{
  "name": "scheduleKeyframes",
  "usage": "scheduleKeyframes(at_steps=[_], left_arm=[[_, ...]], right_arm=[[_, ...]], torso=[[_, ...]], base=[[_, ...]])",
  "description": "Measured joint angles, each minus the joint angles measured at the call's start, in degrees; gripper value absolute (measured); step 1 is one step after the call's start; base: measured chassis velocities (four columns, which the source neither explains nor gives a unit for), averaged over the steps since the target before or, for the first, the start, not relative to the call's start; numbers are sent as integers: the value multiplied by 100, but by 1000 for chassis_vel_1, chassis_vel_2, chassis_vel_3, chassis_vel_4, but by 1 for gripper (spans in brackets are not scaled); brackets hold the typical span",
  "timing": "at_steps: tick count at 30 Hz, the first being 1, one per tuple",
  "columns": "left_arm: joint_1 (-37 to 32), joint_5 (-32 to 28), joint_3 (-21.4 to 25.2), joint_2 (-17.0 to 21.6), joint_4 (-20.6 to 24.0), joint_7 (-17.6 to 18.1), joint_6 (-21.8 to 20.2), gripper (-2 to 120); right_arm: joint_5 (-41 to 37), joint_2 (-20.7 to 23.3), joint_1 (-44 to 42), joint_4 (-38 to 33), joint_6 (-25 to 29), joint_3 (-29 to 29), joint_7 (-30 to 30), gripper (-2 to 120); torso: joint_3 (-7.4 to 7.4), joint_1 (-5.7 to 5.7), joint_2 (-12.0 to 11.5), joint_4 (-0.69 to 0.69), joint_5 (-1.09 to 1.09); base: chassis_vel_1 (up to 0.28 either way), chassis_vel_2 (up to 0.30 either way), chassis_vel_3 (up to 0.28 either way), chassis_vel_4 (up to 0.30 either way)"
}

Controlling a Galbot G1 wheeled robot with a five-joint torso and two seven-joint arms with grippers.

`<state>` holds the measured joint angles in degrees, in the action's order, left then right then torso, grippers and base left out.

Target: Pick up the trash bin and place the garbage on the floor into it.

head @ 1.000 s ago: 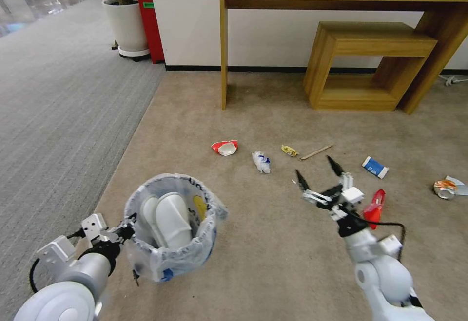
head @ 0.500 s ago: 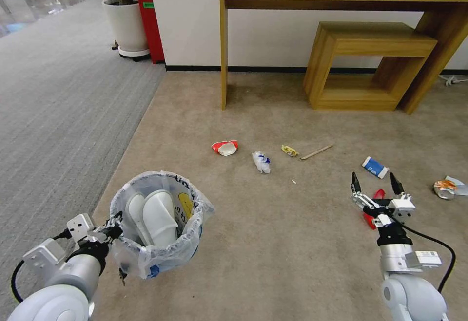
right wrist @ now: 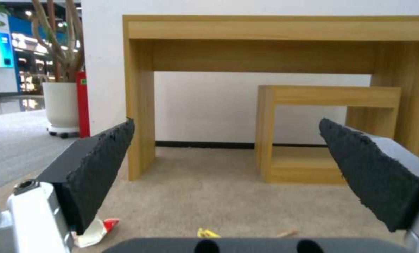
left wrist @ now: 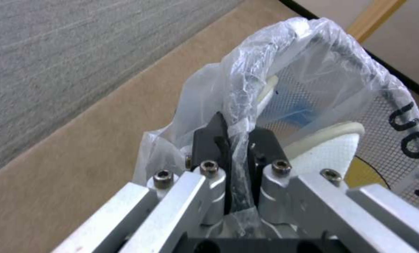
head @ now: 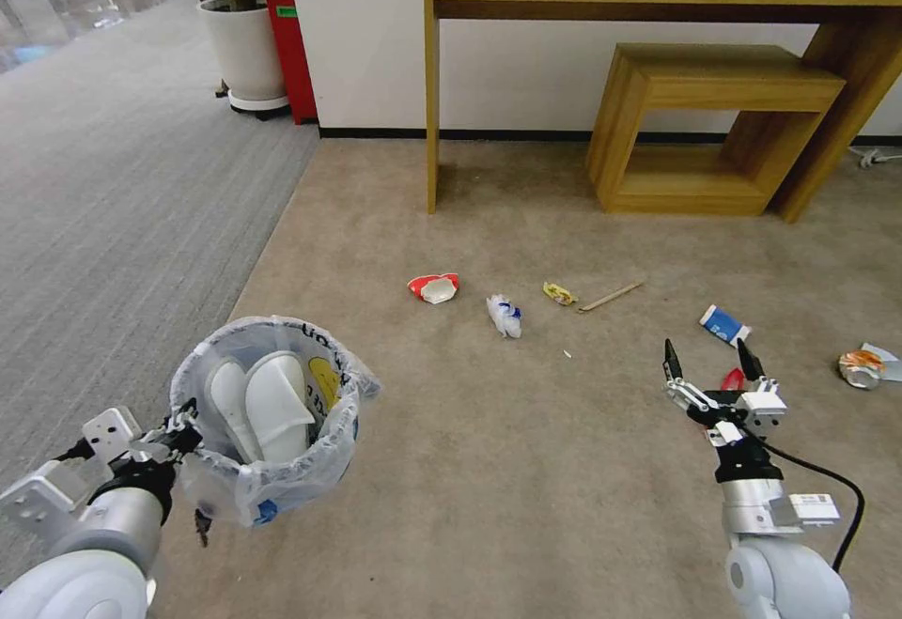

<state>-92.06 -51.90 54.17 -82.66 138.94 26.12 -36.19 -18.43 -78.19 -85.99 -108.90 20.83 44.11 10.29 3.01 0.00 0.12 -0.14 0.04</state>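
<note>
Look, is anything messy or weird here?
Yes. Litter is scattered across the beige carpet: a red-white paper bowl, a crumpled white wrapper, a wooden stick. Two white slippers sit in the plastic-lined trash bin.

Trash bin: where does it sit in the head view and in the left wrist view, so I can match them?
Head view: trash bin lower left, its rim held by the left end effector.
Left wrist view: its bagged rim pinched between that end effector's fingers.
Shared landmark: the white slippers inside it.
</note>
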Motion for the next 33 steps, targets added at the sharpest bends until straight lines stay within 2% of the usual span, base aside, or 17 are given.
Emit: scheduleKeyframes(at_steps=[11, 33], left_arm=[[89, -201, 272, 30, -142, 0, -50, 3], [55, -390, 201, 44, -63, 65, -94, 3]], right_arm=[[-1, 1, 14, 9, 16, -31, 35, 100], [-34, 4, 89, 53, 17, -80, 68, 100]], torso=[[1, 0, 0, 0, 0], [0, 0, 0, 0, 2]], base=[[-167, 167, 171, -168], [-164, 157, 159, -158]])
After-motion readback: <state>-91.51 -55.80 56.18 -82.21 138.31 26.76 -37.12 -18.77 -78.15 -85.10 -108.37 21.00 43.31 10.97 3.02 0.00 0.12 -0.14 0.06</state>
